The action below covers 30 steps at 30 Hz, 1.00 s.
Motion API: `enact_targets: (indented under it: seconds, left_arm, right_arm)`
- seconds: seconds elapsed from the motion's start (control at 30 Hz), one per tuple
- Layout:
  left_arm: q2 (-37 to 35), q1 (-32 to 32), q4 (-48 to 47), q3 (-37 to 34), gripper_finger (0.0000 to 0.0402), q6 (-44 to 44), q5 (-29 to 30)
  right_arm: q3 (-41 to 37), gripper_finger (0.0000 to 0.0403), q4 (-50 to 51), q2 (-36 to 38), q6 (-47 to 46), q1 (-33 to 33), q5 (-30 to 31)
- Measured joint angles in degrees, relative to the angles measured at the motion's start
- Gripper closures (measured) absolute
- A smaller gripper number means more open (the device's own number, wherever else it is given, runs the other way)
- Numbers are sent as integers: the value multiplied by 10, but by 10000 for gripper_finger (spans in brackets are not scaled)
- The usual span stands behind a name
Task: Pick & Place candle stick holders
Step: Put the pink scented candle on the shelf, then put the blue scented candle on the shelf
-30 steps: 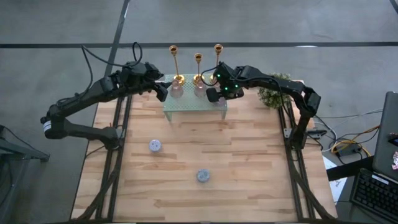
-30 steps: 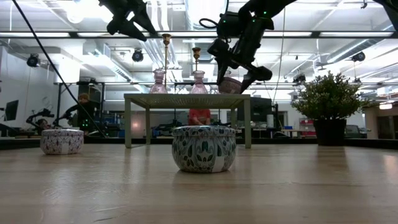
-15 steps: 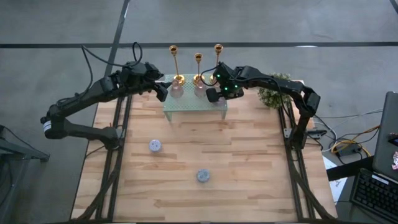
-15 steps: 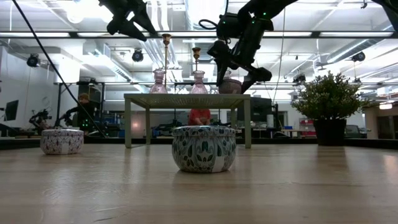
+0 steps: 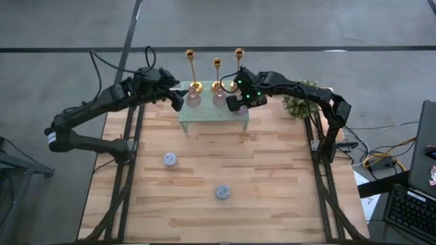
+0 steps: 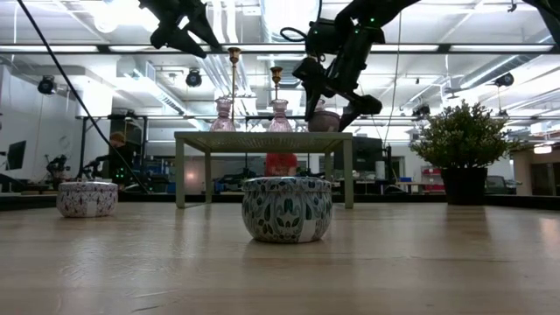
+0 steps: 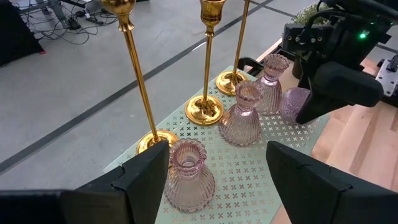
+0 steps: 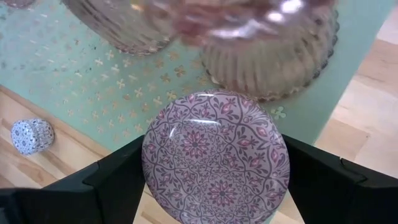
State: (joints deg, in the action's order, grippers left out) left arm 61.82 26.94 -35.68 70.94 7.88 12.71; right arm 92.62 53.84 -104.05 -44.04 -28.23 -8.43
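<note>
High view sets out the scene: 3 gold candle stick holders (image 5: 216,73) stand in a row along the far edge of a small pale green stand (image 5: 212,114) at the back of the wooden tabletop (image 5: 272,177), with both arms gathered at it. The left gripper (image 5: 178,99) hovers at the stand's left end, fingers spread and carrying nothing. The right gripper (image 5: 234,103) sits at the right end, its fingers set wide on either side of a patterned purple tin (image 8: 214,157).

Whether those fingers press the tin or have let it go cannot be told, so the step in hand looks like setting down or collecting the tin on the stand rather than touching a candlestick. None of the 3 holders seems to be lifted yet. A fair next move would be for a free gripper to close around 1 thin stem (low down, where it is steadiest) without knocking the pink glass vases (image 7: 241,116) just in front.

Left wrist view alone shows the vases standing between the gripper and the gold bases. Low view adds 2 more patterned tins (image 6: 287,208) on the tabletop and a person (image 6: 116,150) in the room behind.
</note>
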Motion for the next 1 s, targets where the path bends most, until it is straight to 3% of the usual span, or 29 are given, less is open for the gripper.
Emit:
enact_targets:
  seconds: [0.6,1.0]
  left_arm:
    - [0,0,0,0,129,0,0]
    - [-1,0,-5,0,129,0,0]
  right_arm:
    - [28,43,-2,1,50,0,-7]
    - [28,50,48,6,46,-7,-7]
